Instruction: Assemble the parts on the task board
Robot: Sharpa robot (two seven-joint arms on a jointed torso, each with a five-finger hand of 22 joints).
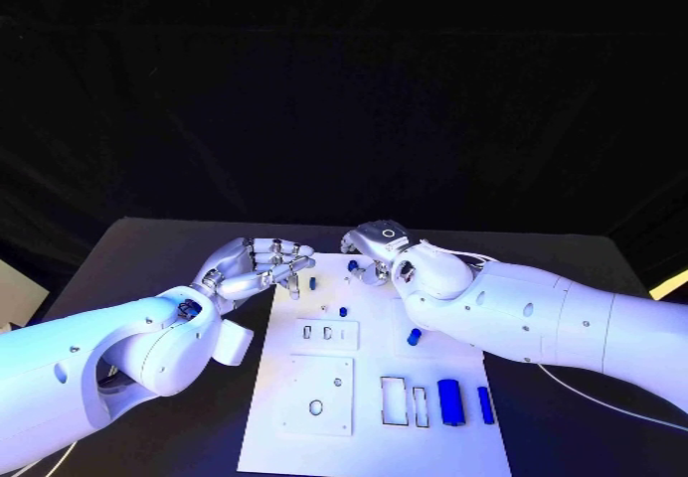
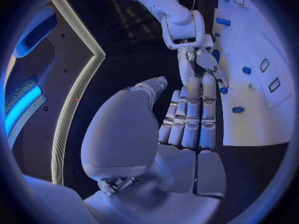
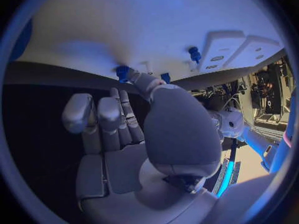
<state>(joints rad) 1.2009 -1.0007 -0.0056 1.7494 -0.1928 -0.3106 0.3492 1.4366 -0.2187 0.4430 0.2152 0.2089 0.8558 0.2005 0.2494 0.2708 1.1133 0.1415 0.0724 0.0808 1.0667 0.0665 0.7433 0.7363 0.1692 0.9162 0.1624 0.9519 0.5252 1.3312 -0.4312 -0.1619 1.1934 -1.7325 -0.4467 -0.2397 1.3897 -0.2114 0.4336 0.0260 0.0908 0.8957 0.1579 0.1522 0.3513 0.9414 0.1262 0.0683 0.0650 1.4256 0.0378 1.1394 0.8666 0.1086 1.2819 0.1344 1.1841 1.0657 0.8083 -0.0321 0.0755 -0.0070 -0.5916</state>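
task board (image 1: 376, 417): matt white plastic | table (image 1: 158, 258): matt black

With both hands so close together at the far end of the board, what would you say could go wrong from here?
1. The left hand and right hand work close together at the far end of the task board; they might collide.
2. Small blue parts stand right by the fingers; a sweep could knock them over.
3. The right forearm hangs over the board and could brush the blue part beside it.
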